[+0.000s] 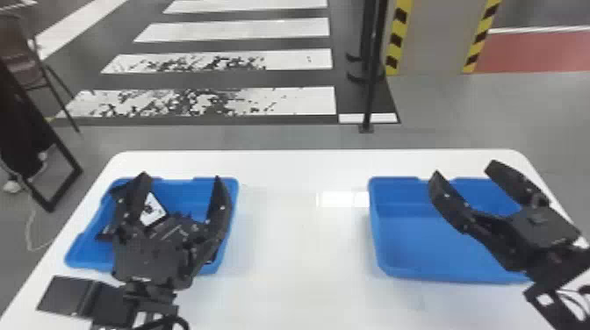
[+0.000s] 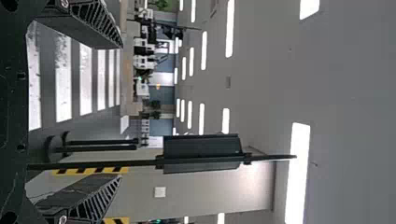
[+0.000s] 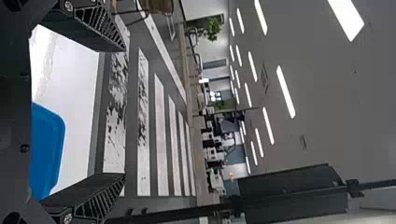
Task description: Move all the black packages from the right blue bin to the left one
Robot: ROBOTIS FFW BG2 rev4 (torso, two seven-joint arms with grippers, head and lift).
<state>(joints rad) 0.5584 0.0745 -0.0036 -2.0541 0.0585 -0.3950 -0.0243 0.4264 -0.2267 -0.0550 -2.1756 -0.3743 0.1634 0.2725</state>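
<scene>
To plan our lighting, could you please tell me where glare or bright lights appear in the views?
Head view: a bright reflection on the white table, by the right blue bin; left wrist view: glowing ceiling lights; right wrist view: ceiling lights too.

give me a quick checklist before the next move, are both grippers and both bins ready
1. Left gripper open, nothing held: ok
2. Right gripper open, nothing held: ok
3. Both bins standing on the table: ok
4. Left bin has a package with a white label in it: ok
5. Space above the left bin free of arms: not ok, the left gripper is over it
6. Right bin fully emptied: cannot tell, the right gripper and arm cover part of it
</scene>
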